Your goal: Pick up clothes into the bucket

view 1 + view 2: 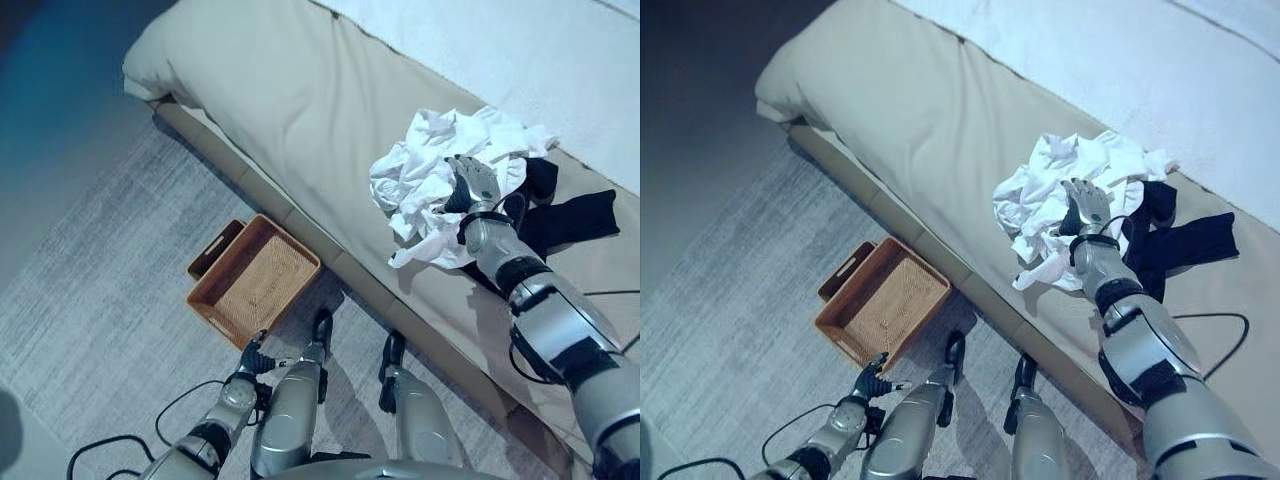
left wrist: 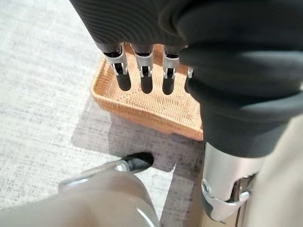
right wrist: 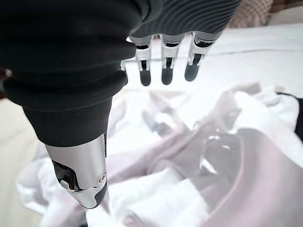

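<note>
The right hand [image 1: 472, 184] hung over the pile of white clothes [image 1: 430, 180] on the bed [image 1: 300, 90], its fingers [image 3: 163, 71] straight and spread, holding nothing; the right wrist view showed the dark tips above the crumpled white cloth, though whether they touched it could not be told. The white pile lay bunched and rumpled, with 1 loose flap trailing toward the bed's near edge. Just beside it, on the side away from the basket, lay dark clothes [image 1: 570, 220], touching the white pile and partly under the right forearm. Past the pile a paler sheet [image 1: 520, 50] covered the far part of the bed. The beige cover on the basket side of the pile was bare and smooth up to the rounded corner of the mattress. The left hand [image 1: 872, 380] hung low near the floor, fingers [image 2: 144, 80] straight and relaxed, empty, just short of the near corner of the basket [image 1: 225, 320]. That basket, a shallow brown woven tray with a handle slot at its far end, sat on the grey carpet [image 1: 100, 300] close beside the bed's base, well apart from the clothes and lower than them. Nothing lay in it. The bed's side edge ran between the basket and the pile. Open carpet stretched away from the basket on the side away from the bed.
</note>
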